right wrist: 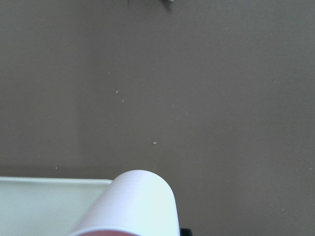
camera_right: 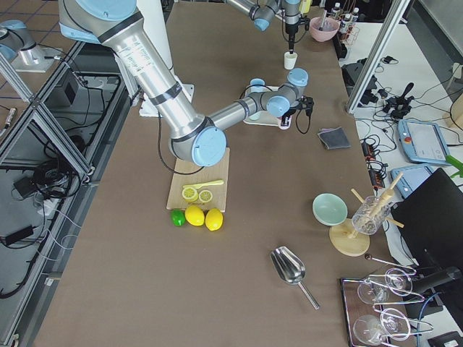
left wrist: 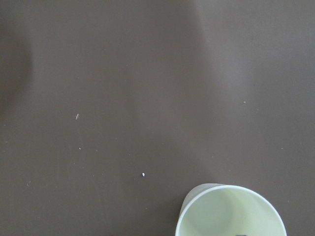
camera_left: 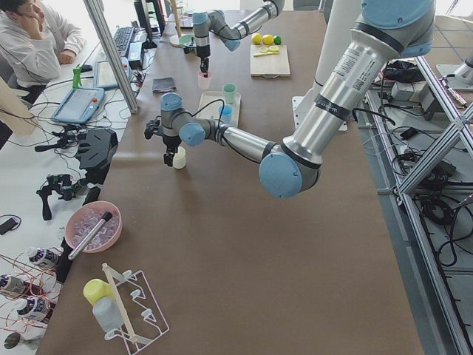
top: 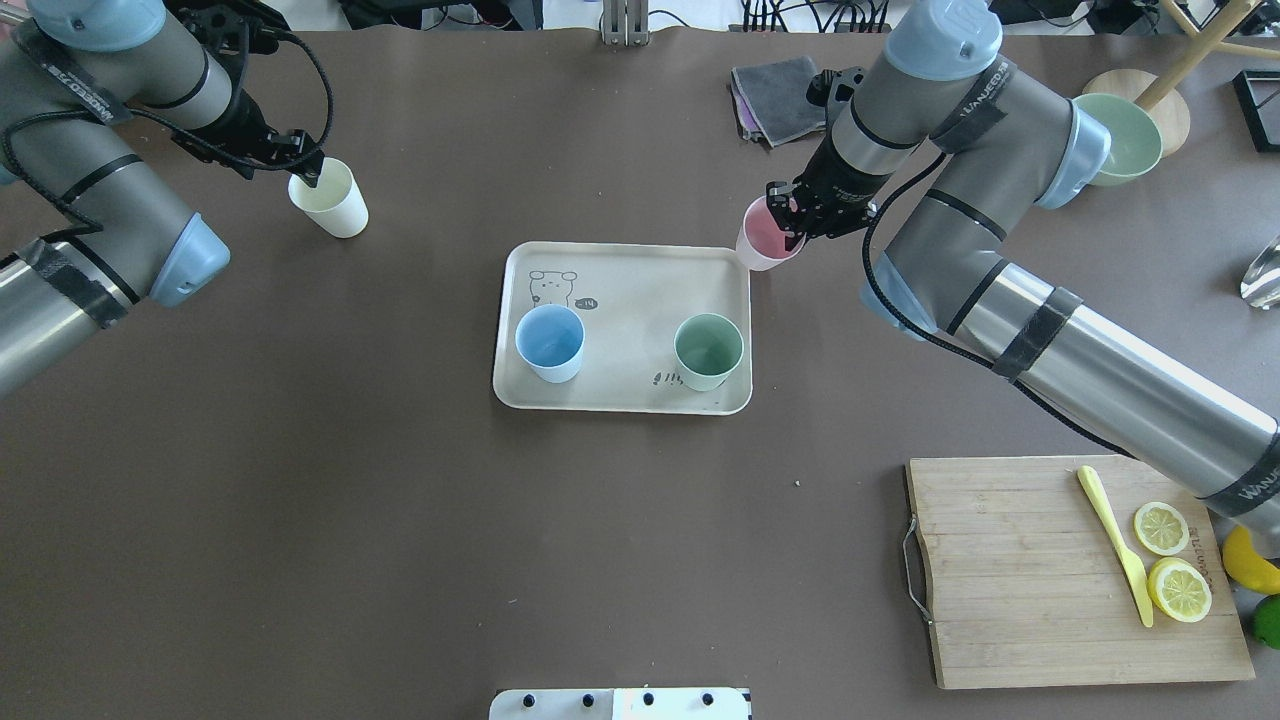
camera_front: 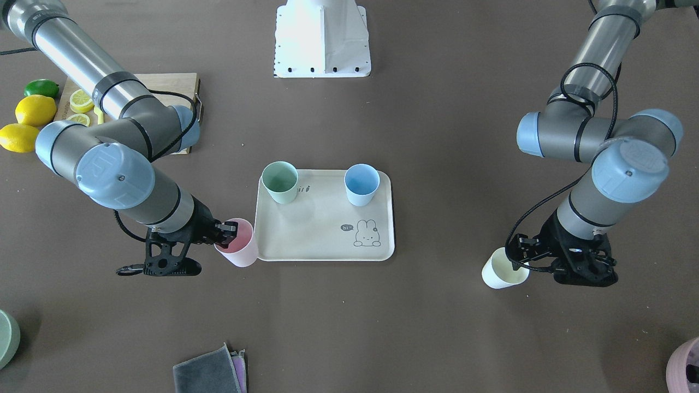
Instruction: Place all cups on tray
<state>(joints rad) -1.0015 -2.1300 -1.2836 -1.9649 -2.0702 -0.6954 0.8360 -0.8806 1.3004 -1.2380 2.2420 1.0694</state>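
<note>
Tray [camera_front: 317, 237], "hi" bunny; pink cup [camera_front: 241, 250] in right pincer [camera_front: 229, 230], cream cup [top: 334, 205] at open left pincer [top: 308, 172].

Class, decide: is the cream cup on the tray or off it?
Off. The cream cup is over bare table, well apart from the tray, with the left gripper at its rim.

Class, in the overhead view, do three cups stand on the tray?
No, only the blue cup and the green cup stand on the tray.
</note>
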